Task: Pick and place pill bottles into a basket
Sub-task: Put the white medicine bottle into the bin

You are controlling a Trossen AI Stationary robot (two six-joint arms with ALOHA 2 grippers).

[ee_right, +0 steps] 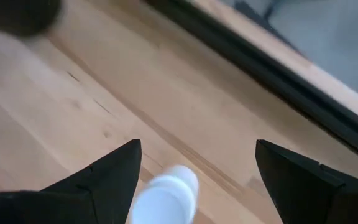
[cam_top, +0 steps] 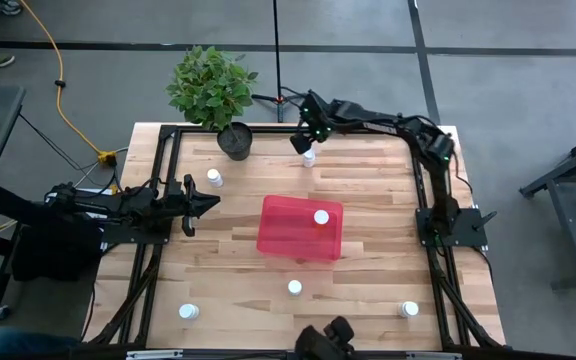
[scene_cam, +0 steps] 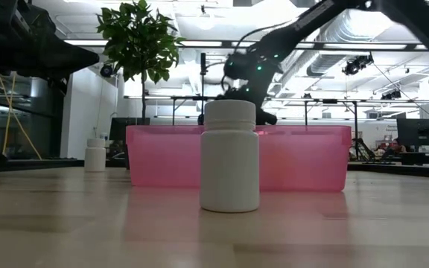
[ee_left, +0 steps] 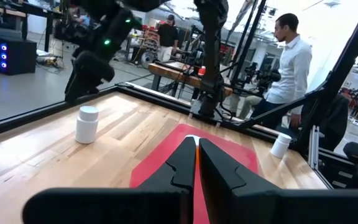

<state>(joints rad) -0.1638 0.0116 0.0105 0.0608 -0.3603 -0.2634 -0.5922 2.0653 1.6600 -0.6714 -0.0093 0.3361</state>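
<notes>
Bottles, white-capped, stand on the near table at left point(cam_top: 188, 312), centre point(cam_top: 295, 288) and right point(cam_top: 409, 309). One point(cam_top: 321, 217) sits inside the pink basket point(cam_top: 288, 240). At the far edge, the right gripper point(cam_top: 308, 143) hangs wide open over another pill bottle point(ee_right: 165, 198); the left gripper point(cam_top: 208, 204) is closed, empty.

A potted plant point(cam_top: 213, 92) stands at the wooden table's point(cam_top: 368, 190) far edge

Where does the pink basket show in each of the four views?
High view: basket at table centre, one bottle inside.
Low view: its wall spans mid-frame behind a bottle.
Left wrist view: its red side past the shut fingers.
Right wrist view: absent.
Shared landmark: plant.
</notes>
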